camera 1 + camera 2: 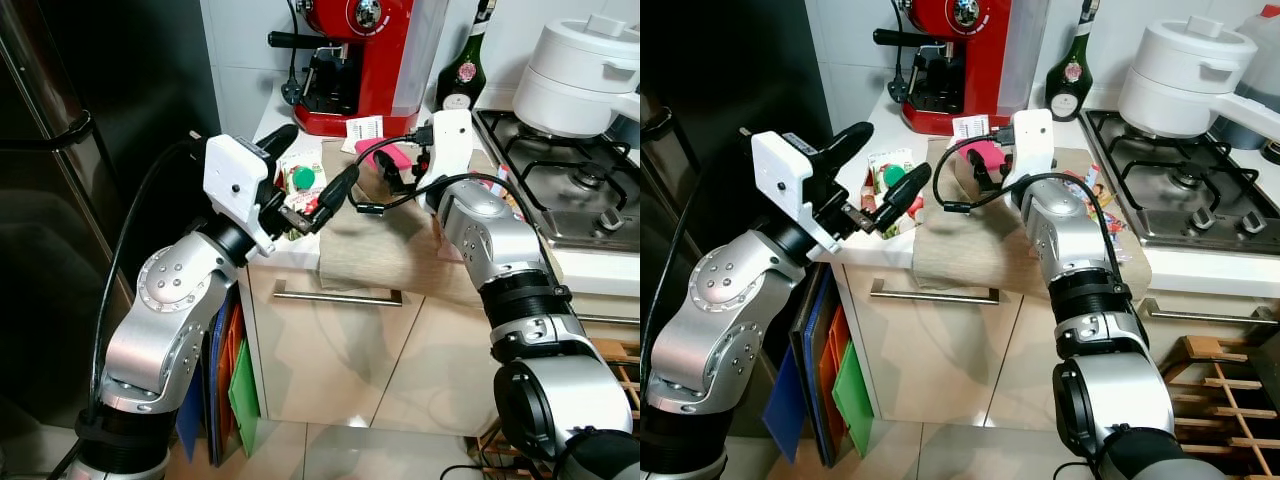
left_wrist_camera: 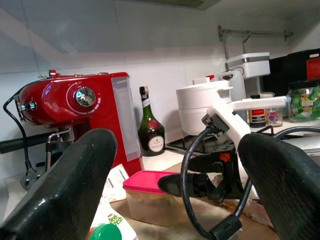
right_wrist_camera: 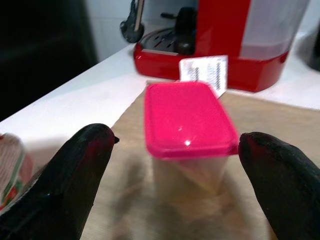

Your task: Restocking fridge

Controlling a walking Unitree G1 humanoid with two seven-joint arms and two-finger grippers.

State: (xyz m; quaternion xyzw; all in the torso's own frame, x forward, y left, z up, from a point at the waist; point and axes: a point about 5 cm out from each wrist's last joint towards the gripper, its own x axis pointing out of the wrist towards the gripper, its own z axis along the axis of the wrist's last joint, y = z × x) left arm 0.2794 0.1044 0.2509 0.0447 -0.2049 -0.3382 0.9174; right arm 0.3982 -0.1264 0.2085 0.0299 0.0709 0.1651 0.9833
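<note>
A clear container with a pink lid (image 3: 188,121) stands on a tan mat (image 1: 375,245) on the counter, in front of the red coffee machine. My right gripper (image 3: 175,137) is open, one finger on each side of the container, not touching it. A carton with a green cap (image 1: 303,178) lies at the counter's left end. My left gripper (image 1: 320,153) hovers open near that carton with nothing between its fingers. In the left wrist view the green cap (image 2: 105,232) and the pink-lidded container (image 2: 149,183) lie ahead. The dark fridge (image 1: 60,220) stands to the left with its door closed.
A red coffee machine (image 1: 360,60) and a dark bottle (image 1: 462,70) stand at the back. A white pot (image 1: 578,75) sits on the gas hob (image 1: 575,190) to the right. Snack packets (image 1: 1102,205) lie under my right arm. Coloured folders (image 1: 228,385) lean between cabinet and fridge.
</note>
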